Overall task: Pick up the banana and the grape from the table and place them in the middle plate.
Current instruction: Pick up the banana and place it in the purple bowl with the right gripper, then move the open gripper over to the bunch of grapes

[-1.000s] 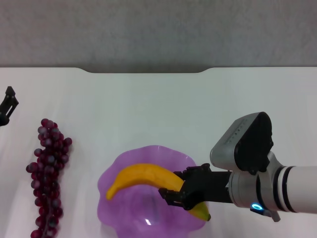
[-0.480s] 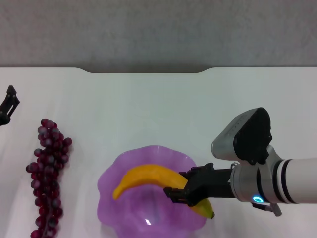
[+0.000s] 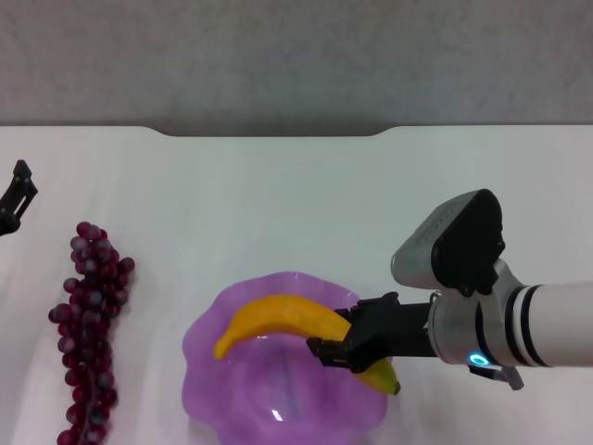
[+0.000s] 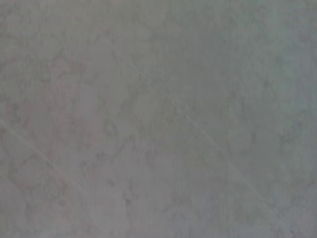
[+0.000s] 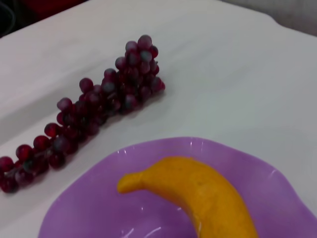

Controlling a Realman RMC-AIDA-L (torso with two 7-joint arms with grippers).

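Observation:
The yellow-orange banana (image 3: pixel 278 318) hangs over the light purple middle plate (image 3: pixel 199 357), and my right gripper (image 3: pixel 345 348) is shut on it near its greenish end. The right wrist view shows the banana (image 5: pixel 203 191) just above the plate (image 5: pixel 94 193), with its tip free. The dark red grape (image 3: pixel 88 324) bunch lies on the white table (image 3: pixel 278 204) to the left of the plate, also seen as the grape (image 5: pixel 99 109) in the right wrist view. My left gripper (image 3: pixel 14 199) sits at the table's far left edge, away from everything.
The table's back edge (image 3: pixel 278 132) runs across the top with a grey wall behind it. Bare tabletop lies beyond the plate and to its right. The left wrist view shows only a plain grey surface.
The right gripper has shifted the banana a little to the right and up over the plate. The grape bunch and the left arm have stayed put.

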